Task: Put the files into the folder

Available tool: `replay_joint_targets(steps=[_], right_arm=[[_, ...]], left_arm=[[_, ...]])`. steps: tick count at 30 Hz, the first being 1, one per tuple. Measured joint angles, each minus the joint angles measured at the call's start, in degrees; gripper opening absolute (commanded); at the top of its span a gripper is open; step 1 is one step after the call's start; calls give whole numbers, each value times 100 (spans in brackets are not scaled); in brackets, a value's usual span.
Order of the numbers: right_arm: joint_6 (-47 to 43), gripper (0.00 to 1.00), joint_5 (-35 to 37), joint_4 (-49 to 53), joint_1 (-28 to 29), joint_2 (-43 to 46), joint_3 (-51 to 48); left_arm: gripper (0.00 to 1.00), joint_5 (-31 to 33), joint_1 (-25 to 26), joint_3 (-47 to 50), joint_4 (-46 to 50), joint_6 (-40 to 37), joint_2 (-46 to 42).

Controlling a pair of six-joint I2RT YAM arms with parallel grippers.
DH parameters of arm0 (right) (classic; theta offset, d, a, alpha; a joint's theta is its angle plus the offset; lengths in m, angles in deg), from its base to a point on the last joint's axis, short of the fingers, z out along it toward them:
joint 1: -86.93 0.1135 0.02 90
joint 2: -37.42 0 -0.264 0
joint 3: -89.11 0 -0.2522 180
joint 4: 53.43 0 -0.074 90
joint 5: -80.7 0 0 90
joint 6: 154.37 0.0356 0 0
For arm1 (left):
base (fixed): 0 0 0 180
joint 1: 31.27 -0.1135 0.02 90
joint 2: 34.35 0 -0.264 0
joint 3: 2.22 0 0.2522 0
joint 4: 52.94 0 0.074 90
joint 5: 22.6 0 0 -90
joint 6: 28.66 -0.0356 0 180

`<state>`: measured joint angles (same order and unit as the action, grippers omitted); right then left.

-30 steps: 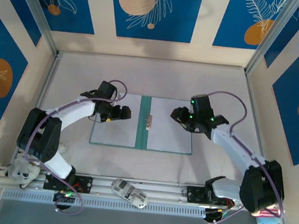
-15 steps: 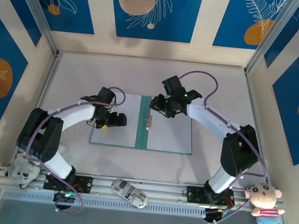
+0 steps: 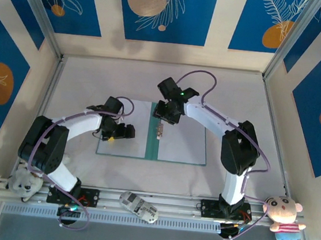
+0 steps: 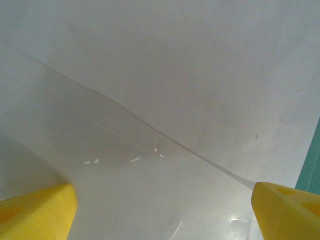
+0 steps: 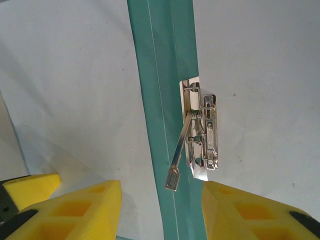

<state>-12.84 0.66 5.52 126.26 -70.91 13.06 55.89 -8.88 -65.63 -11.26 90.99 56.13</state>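
The folder [image 3: 152, 148] lay open mid-table, the files [image 3: 184, 143] white on its covers.
The right gripper [image 3: 164, 113], jaws spread, straddled the spine just 12 o'clock of the clip [image 5: 202, 135]. The left gripper [image 3: 123, 130], jaws also spread, hung low over the files at the clip's 9 o'clock. Holding the paper flat there while the lever [image 5: 181, 150] was worked would likely stop it sliding.

Top external lighting is bright, even and diffuse, with soft arm shadows on the table [image 3: 238, 100]. In the left wrist view, small glints mark the files [image 4: 150, 200] and the fingertips [image 4: 35, 210] are defocused.
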Motion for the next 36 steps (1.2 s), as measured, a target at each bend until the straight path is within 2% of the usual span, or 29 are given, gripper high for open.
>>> replay_joint_targets(steps=[7,17,36], right_arm=[[-2,43,179,365,155,-509,378],[-44,34,356,715,295,-741,625],[-42,29,356,748,369,-964,651]], left_arm=[[90,0,-2,0,0,0,2],[90,0,0,2,0,-2,11],[90,0,0,2,0,-15,13]])
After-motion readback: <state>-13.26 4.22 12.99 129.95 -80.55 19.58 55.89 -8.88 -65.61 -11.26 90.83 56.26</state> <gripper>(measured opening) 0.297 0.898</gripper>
